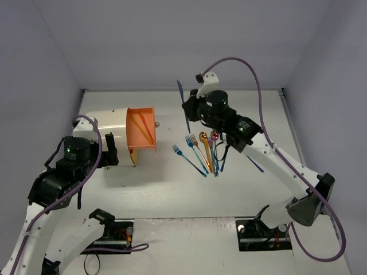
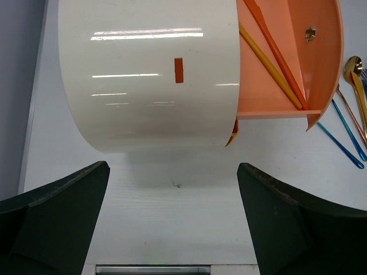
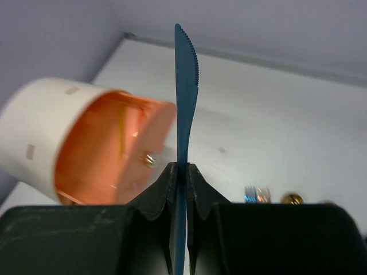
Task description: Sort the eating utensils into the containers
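My right gripper (image 1: 191, 107) is shut on a blue knife (image 1: 183, 103) and holds it in the air to the right of the open orange drawer (image 1: 141, 129). In the right wrist view the knife (image 3: 186, 86) stands blade-up between my closed fingers (image 3: 198, 189). The drawer sticks out of the cream-white drum cabinet (image 1: 109, 129) and holds a yellow-orange utensil (image 2: 269, 63) beside a red-orange one. Several forks and spoons (image 1: 202, 152) lie on the table to the right of it. My left gripper (image 2: 172, 189) is open and empty, just in front of the cabinet (image 2: 149, 74).
The drawer's round orange front with its brass knob (image 3: 148, 159) faces right. Purple-grey walls close in the white table (image 1: 172, 189) at the back and both sides. The arm bases (image 1: 261, 232) stand at the near edge.
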{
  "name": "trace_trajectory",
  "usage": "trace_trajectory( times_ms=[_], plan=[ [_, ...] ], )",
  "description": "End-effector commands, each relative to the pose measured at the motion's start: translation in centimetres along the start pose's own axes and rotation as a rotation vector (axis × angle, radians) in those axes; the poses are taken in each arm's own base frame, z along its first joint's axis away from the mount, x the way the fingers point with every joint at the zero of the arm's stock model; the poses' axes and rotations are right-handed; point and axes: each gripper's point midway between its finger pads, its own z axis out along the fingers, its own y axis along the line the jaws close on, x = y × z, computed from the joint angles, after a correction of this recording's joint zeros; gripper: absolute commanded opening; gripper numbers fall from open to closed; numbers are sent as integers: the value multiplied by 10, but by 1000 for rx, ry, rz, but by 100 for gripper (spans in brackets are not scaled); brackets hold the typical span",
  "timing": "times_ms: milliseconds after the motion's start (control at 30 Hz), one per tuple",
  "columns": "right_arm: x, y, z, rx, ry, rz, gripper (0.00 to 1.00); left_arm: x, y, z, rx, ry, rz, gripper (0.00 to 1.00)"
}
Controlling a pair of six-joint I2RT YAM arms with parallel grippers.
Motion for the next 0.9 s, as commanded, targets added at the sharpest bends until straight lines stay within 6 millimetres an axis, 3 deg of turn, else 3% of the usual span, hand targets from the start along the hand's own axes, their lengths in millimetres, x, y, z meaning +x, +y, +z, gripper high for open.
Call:
trace_trajectory(
  times_ms=[0,100,133,167,200,367,400,500,600,867],
  plan=[
    [-32,59,26,-148,-63,-90,0,-22,-4,-4,10,-64,-51,93],
    [-31,89,47,-193,-61,-114,0,-20,-4,-5,18,-64,-58,93],
    [-38,102,46,-222,-76,-113,0,-20,-4,-6,21,-67,-67,93],
    [-31,103,53,-220,-63,-117,0,-19,-4,-6,20,-65,-67,93],
    [-41,125,54,-260,-102,-115,0,-18,-5,-7,25,-65,-77,93],
    [-20,152,77,-274,-85,-125,0,-14,-4,-10,29,-70,-92,93],
    [-22,153,77,-275,-91,-124,0,-14,-4,-10,29,-70,-92,93],
    [-2,154,94,-239,-65,-135,1,-14,-4,-10,28,-69,-96,93],
    [16,149,103,-214,-35,-147,11,-13,-4,-10,30,-66,-97,93],
    [32,133,104,-157,-9,-189,19,-9,-4,-8,27,-59,-91,93]
  ],
)
